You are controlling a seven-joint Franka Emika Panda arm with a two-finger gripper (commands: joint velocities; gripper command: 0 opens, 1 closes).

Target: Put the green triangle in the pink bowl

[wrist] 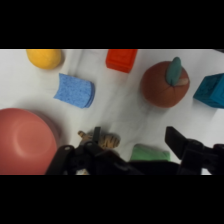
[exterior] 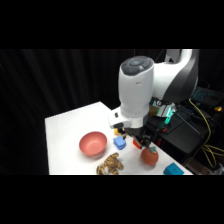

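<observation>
Over the desk [exterior: 65,130] middle hangs the end effector [wrist: 145,150], low above the blocks; it is open; green triangle [wrist: 149,152] lies just below it, partly hidden by the black linkage; pink bowl [exterior: 93,144] sits apart toward the near-left edge; blue block [wrist: 74,90], tomato-like fruit [wrist: 162,86] and teal block [wrist: 212,90] lie nearby.

Green triangle [wrist: 150,151] half hidden behind the gripper [wrist: 142,155] linkage; fingertips visible near wrist view's bottom edge. Pink bowl [wrist: 25,140] cropped left. Side view: the triangle is out of frame.
</observation>
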